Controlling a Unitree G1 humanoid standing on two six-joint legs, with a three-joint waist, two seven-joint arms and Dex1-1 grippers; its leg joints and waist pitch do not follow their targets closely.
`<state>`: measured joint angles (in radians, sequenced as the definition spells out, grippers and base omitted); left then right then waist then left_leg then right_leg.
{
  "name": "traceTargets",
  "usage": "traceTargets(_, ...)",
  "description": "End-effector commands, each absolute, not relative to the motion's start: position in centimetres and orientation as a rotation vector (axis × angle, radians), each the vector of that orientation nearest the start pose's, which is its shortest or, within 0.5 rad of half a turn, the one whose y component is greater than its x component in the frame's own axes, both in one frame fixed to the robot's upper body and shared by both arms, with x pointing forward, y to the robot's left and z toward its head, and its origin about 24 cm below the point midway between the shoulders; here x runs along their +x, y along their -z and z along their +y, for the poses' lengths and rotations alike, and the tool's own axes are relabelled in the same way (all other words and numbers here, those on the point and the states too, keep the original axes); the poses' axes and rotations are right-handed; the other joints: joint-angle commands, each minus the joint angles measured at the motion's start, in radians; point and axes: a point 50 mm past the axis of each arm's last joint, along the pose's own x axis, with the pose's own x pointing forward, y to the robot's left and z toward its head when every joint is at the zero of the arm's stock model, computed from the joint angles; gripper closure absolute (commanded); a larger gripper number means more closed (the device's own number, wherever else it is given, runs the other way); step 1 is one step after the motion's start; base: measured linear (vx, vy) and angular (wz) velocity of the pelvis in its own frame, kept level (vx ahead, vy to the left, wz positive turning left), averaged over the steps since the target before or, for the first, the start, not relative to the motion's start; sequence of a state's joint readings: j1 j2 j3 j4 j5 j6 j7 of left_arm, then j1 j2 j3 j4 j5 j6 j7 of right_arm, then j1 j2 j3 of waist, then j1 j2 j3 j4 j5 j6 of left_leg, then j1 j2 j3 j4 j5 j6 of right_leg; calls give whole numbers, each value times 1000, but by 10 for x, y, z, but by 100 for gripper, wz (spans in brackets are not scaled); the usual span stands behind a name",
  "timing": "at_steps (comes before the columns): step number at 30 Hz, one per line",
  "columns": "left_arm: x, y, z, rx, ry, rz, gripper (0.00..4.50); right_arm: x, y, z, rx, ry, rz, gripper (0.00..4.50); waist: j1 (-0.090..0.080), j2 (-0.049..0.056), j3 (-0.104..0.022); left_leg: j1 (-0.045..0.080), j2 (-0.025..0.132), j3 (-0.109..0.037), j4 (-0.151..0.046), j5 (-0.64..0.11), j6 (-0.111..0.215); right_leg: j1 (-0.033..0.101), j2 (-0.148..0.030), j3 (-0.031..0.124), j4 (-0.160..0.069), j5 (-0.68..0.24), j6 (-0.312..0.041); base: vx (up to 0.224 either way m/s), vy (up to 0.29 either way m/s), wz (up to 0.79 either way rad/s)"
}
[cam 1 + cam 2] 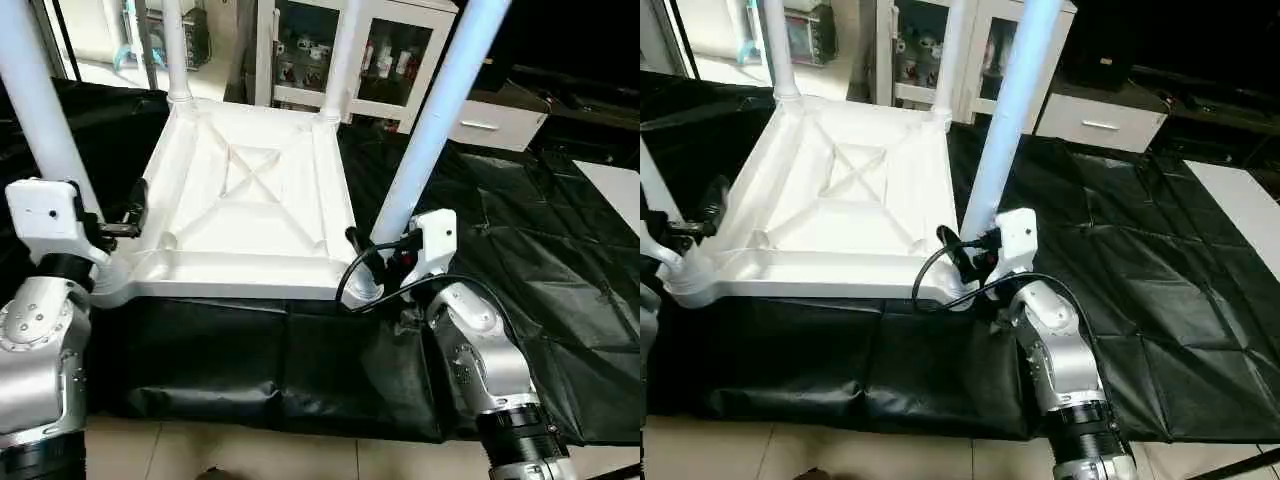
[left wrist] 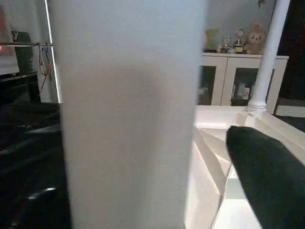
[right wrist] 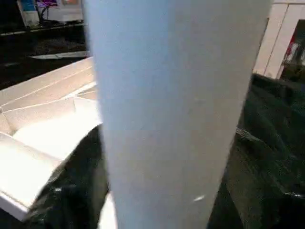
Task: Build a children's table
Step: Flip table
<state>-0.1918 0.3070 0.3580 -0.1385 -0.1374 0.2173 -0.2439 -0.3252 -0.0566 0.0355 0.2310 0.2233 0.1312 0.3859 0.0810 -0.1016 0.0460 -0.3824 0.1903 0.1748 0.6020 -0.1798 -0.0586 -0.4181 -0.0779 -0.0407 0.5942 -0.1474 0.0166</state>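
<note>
Four long tapered white tube legs stand up from the round corner sockets of the white plastic rectangular table top (image 1: 250, 200), which lies upside down on a black quilted sheet (image 1: 520, 250) spread over the floor, its ribbed, X-braced underside facing up. Lying inverted keeps the sockets open to the top, so each leg can be dropped in and pushed down from above.

At the near corners, each arm is at a leg base. The left gripper (image 1: 125, 220) sits beside the near-left leg (image 1: 40, 110), with one black finger (image 2: 267, 176) showing past the leg on the table side; its jaws look wide and straddle the tube loosely rather than clamp it. The right gripper (image 1: 385, 258) is against the foot of the near-right leg (image 1: 430, 130), just above its socket; the leg fills the wrist view, but whether those jaws grip it or merely flank it I cannot tell.

All legs appear seated, so the job looks nearly finished, probably needing only a final press and turning upright.

Behind stands a white glass-door cabinet (image 1: 390, 50).
</note>
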Motion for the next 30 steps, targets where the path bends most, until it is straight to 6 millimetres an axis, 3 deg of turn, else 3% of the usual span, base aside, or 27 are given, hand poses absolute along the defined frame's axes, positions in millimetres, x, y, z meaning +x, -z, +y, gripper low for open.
traceTargets(1, 272, -135, 245, 148, -6, -178, 40, 309, -72, -119, 197, -458, 20, 138, -4, 38, -52, 32, 34, -20, -99, -474, -86, 19, -44, 29, -70, -352, -99, 0, 0, 0)
traceTargets(7, 273, -131, 233, 138, 33, -171, 108, 307, -75, -124, 241, -401, 24, 209, 1, 37, -52, 33, 33, -20, -100, -475, -92, 15, -42, 29, -72, -356, -84, 0, 0, 0)
traceTargets(12, 274, -128, 225, 134, 59, -166, 130, 302, -77, -127, 243, -383, 21, 234, 6, 37, -52, 35, 33, -17, -98, -462, -92, 13, -41, 30, -73, -349, -74, 0, 0, 0)
traceTargets(15, 277, -127, 215, 130, 101, -173, 169, 294, -78, -135, 242, -330, 21, 258, 9, 32, -53, 33, 34, -18, -99, -449, -92, 14, -41, 30, -71, -344, -66, 0, 0, 0)
traceTargets(19, 282, -128, 205, 126, 139, -182, 190, 287, -80, -149, 211, -234, 24, 264, 20, 33, -54, 34, 34, -16, -100, -419, -97, 16, -40, 31, -67, -300, -61, 0, 0, 0)
traceTargets(24, 291, -131, 188, 108, 205, -205, 235, 276, -83, -167, 153, -112, 23, 267, 27, 32, -53, 39, 32, -14, -98, -443, -104, 11, -40, 33, -73, -338, -38, 0, 0, 0)
traceTargets(25, 294, -133, 180, 101, 240, -214, 245, 272, -84, -174, 114, -53, 24, 267, 23, 32, -51, 33, 31, -16, -101, -450, -108, 15, -40, 33, -75, -351, -33, 0, 0, 0)
traceTargets(27, 296, -134, 171, 93, 277, -220, 251, 269, -84, -181, 84, 14, 29, 268, 24, 28, -51, 32, 30, -15, -98, -440, -106, 13, -43, 34, -77, -367, -26, 0, 0, 0)
traceTargets(30, 298, -133, 160, 91, 327, -217, 254, 266, -84, -188, 64, 77, 41, 270, 19, 33, -53, 24, 30, -17, -99, -406, -105, 21, -45, 34, -72, -344, -27, 0, 0, 0)
